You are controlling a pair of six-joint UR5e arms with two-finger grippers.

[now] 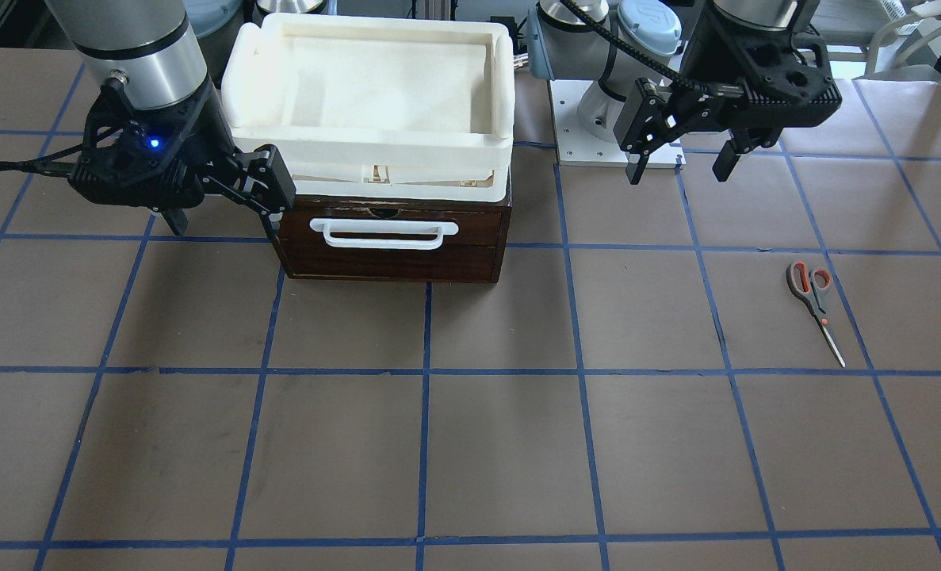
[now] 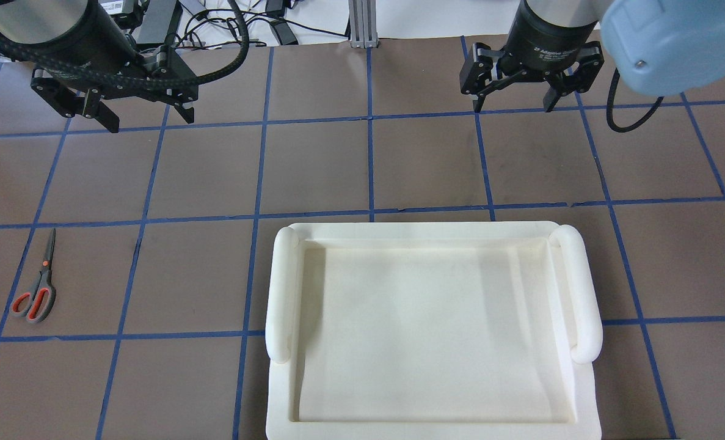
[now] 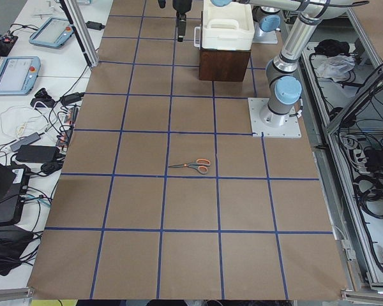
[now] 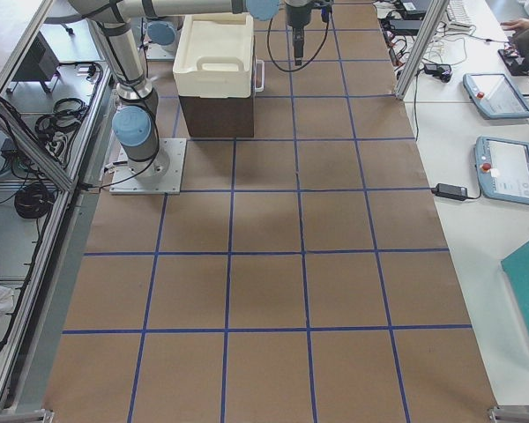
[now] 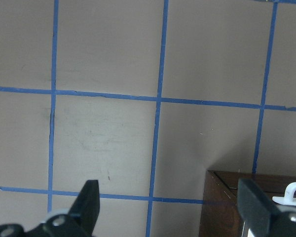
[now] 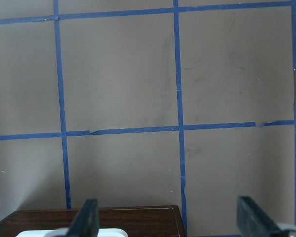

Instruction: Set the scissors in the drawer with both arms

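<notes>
My black left gripper and right gripper hang spread wide, empty. Grey-handled metal scissors lie flat (blades together), well apart from the shut dark-brown wooden drawer.

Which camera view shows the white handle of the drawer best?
The exterior front-facing view: the whole handle faces the camera on the drawer front. The left wrist view catches only its end; in the overhead view the cream tray hides it.

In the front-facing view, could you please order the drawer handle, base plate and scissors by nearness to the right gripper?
1. White bar drawer handle, beside right gripper.
2. White base plate, under left arm.
3. Grey-handled scissors, robot's far left.
</notes>
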